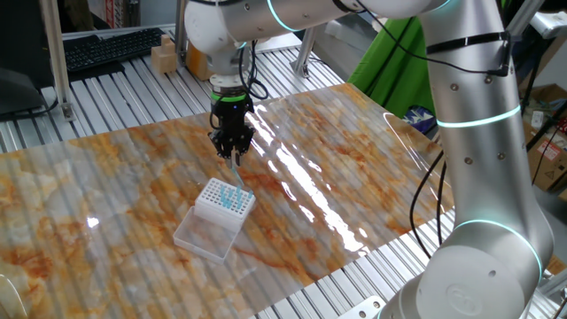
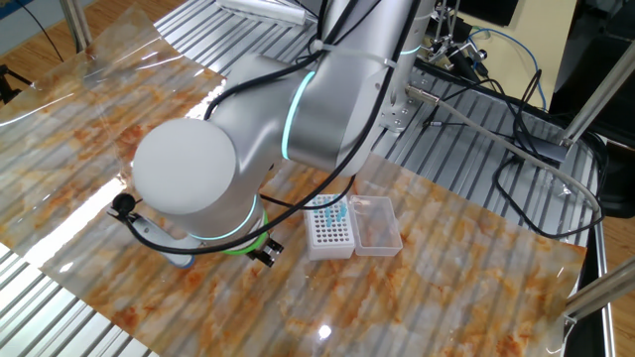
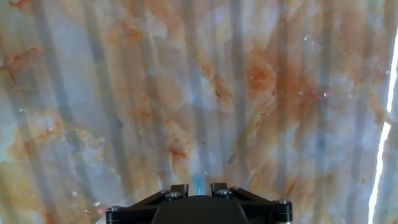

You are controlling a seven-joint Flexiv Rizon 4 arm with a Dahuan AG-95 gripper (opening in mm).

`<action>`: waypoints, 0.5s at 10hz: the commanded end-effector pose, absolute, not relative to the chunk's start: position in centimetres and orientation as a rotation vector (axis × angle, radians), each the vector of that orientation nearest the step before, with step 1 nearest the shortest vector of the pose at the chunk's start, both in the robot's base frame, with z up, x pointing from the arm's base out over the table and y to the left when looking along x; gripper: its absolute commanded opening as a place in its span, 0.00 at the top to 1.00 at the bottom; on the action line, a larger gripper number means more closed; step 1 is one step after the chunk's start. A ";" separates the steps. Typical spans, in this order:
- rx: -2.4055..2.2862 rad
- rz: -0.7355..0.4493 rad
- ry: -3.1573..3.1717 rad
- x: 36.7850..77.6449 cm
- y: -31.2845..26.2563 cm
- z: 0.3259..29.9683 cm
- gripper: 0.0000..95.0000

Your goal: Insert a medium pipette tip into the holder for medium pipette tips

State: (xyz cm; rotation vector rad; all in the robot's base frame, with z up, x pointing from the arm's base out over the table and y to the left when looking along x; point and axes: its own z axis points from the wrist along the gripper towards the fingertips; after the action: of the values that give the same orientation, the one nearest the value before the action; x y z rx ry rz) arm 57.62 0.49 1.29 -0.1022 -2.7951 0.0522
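Note:
In one fixed view my gripper [image 1: 234, 154] hangs over the marbled sheet, just behind and above the holder [image 1: 223, 203]. It is shut on a medium pipette tip [image 1: 236, 167], pale blue and pointing down. The holder is a white box rack with a grid of holes and several blue tips standing in its far corner. A clear tray [image 1: 205, 236] is attached at its near side. In the hand view the blue tip [image 3: 199, 182] shows between the two black fingers [image 3: 178, 188]; the holder is out of that view. The other fixed view shows the holder [image 2: 328, 230], with the gripper just left of it.
An orange-and-white marbled sheet [image 1: 115, 186] under glossy film covers the slatted metal table [image 1: 354, 283]. A keyboard [image 1: 111, 49] and a small cardboard box [image 1: 164, 57] lie at the back. Cables [image 2: 516, 149] run along the far side in the other fixed view.

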 end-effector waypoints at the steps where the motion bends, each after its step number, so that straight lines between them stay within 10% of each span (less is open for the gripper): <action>1: -0.112 0.054 -2.786 57.7 0.5 1.2 0.80; 5: -0.126 0.055 -2.765 57.7 0.5 1.0 0.80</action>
State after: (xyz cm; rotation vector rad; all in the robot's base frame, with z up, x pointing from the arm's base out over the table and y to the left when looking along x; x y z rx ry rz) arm 57.72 0.58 1.01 -0.1258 -2.7627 0.0536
